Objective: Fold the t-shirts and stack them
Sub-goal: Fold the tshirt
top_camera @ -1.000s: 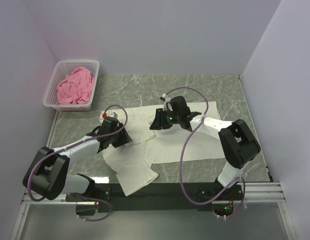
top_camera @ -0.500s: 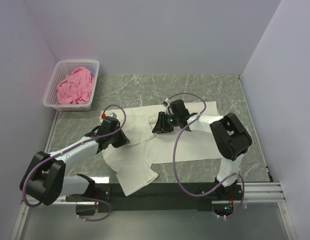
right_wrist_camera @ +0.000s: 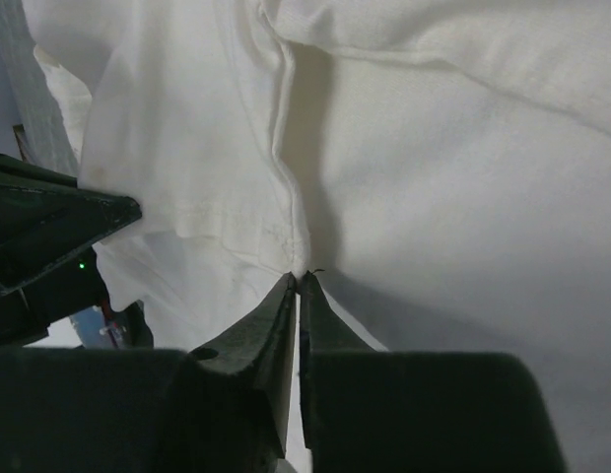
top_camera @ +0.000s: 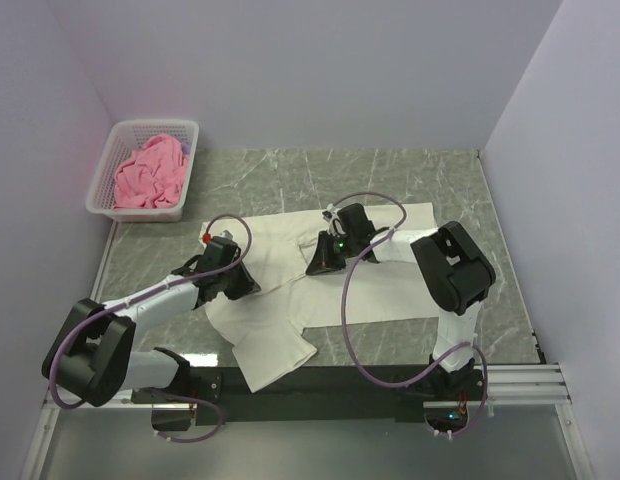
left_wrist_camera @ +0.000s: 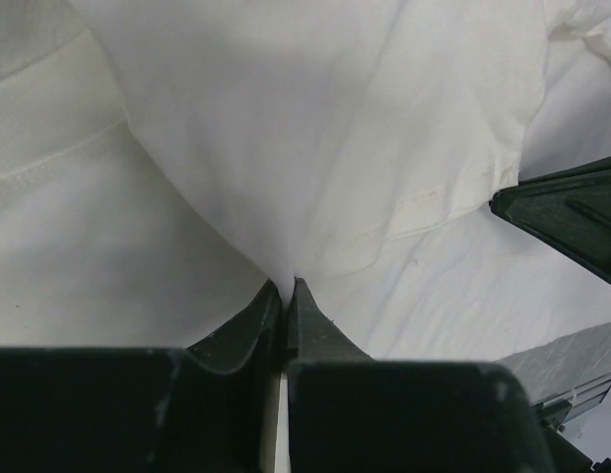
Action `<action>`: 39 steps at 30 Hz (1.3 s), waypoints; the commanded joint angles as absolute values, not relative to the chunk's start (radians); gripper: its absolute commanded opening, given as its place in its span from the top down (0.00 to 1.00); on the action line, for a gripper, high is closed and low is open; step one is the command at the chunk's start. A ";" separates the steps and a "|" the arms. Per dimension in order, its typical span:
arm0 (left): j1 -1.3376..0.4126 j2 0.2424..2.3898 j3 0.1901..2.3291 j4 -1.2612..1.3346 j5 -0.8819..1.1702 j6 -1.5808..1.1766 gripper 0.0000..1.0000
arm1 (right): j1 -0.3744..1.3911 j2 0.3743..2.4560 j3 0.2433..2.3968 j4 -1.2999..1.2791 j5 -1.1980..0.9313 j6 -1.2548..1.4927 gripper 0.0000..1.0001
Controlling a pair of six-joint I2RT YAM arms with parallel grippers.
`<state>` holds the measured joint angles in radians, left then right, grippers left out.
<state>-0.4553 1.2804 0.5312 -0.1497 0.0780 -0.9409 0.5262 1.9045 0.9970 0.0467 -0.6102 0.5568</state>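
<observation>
The cream-white t-shirt (top_camera: 390,275) lies spread and partly folded on the marble table. My left gripper (top_camera: 252,287) is shut on a pinch of its fabric (left_wrist_camera: 286,197) at the left side. My right gripper (top_camera: 314,264) is shut on a fold of the same shirt (right_wrist_camera: 286,177) near the middle. In each wrist view the other gripper's dark body shows at the edge. The pink t-shirt (top_camera: 148,172) lies crumpled in the white lattice basket (top_camera: 110,160) at the far left.
The marble table (top_camera: 290,170) has purple walls at the back and both sides. A black rail (top_camera: 320,385) runs along the near edge at the arm bases. A sleeve flap (top_camera: 275,352) reaches toward that rail.
My right gripper has moved down toward the table and shut on the fabric. My left gripper has shut, staying nearly in place. The shirt's middle fold looks unchanged.
</observation>
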 commanded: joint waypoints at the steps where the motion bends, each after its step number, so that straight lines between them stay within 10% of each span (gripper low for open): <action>1: -0.459 1.256 0.526 -0.132 0.086 -0.957 0.93 | 0.522 1.887 1.040 0.032 -0.618 0.545 0.94; 15: -0.460 1.236 0.479 -0.132 0.110 -1.003 0.84 | 0.506 1.855 1.104 -0.176 -0.574 0.433 1.00; 18: -0.460 1.212 0.486 -0.161 0.101 -1.003 0.57 | 0.503 1.839 1.120 -0.213 -0.555 0.402 0.85; 25: -0.361 1.126 0.667 -0.313 -0.024 -0.870 0.29 | 0.399 1.735 1.204 -0.339 -0.371 0.302 0.50; 39: -0.146 1.632 1.118 -0.258 -0.087 -0.651 0.57 | 0.006 1.808 1.325 -0.307 -0.291 0.469 0.56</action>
